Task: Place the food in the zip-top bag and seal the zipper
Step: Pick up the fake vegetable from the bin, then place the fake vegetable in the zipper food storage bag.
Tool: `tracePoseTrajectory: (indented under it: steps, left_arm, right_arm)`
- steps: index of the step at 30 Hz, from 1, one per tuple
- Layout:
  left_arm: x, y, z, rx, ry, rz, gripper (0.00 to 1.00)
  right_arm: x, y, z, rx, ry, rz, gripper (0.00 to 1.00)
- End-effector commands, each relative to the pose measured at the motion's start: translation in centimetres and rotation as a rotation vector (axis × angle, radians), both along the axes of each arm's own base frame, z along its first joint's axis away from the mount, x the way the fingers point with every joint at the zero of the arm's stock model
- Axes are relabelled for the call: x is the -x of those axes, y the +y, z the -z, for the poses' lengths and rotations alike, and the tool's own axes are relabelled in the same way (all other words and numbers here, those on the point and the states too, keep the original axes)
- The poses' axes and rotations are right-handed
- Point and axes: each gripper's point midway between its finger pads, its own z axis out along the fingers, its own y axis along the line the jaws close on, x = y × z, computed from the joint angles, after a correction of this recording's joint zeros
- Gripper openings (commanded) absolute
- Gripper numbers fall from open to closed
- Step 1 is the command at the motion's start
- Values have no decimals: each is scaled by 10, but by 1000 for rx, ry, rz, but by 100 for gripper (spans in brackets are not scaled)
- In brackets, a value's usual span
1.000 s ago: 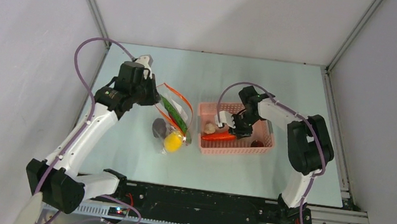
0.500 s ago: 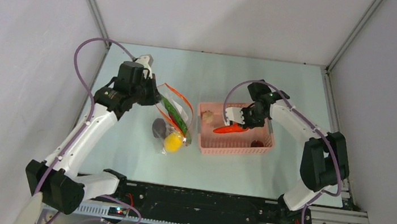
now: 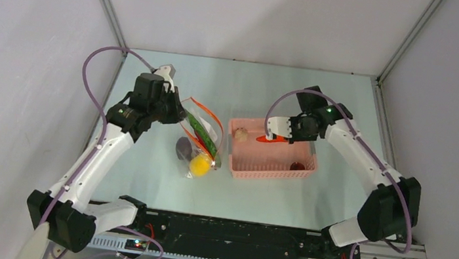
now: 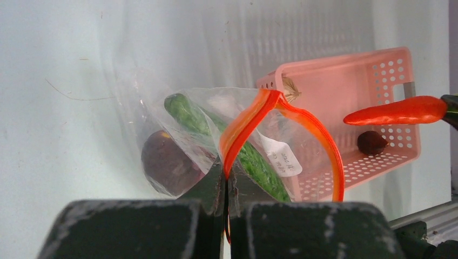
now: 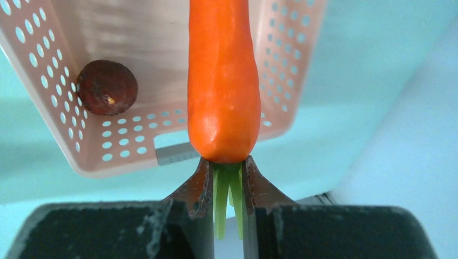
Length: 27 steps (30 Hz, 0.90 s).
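Note:
My left gripper [image 3: 176, 115] [image 4: 226, 178] is shut on the orange-red zipper [image 4: 254, 116] of the zip-top bag [image 3: 199, 140], holding its mouth up and open. In the bag lie a long green pod [image 3: 203, 133] [image 4: 254, 159], a dark round fruit [image 3: 184, 147] [image 4: 167, 170] and a yellow lemon-like fruit [image 3: 199, 164]. My right gripper [image 3: 284, 133] [image 5: 227, 170] is shut on the green stem of the carrot [image 3: 272, 138] [image 5: 222, 81] [image 4: 397, 111] and holds it above the pink basket [image 3: 304, 168]. A dark red piece [image 3: 297, 167] [image 5: 107, 87] [image 4: 371, 142] lies in the basket.
A beige piece [image 3: 241, 135] lies in the basket's far left corner. The basket [image 5: 135, 140] stands just right of the bag. Grey walls close in the table on three sides. The arm bases and a black rail run along the near edge.
My right gripper has lifted the carrot out of the basket and moved up and toward the far side. The left gripper still holds the bag mouth, nearly unmoved.

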Motion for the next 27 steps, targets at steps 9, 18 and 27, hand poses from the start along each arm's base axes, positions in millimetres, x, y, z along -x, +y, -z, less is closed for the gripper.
tracePoseTrajectory:
  steps: [9, 18, 27]
  left_arm:
    - [5, -14, -22, 99, -66, 40, 0]
    - [9, -16, -34, 114, -108, 37, 0]
    - [19, -22, -55, 130, -167, 68, 0]
  right_arm:
    - [27, 49, -110, -331, -175, 59, 0]
    - [104, 141, -163, -857, 124, 183, 0]
    - [153, 185, -152, -1008, 641, 546, 0]
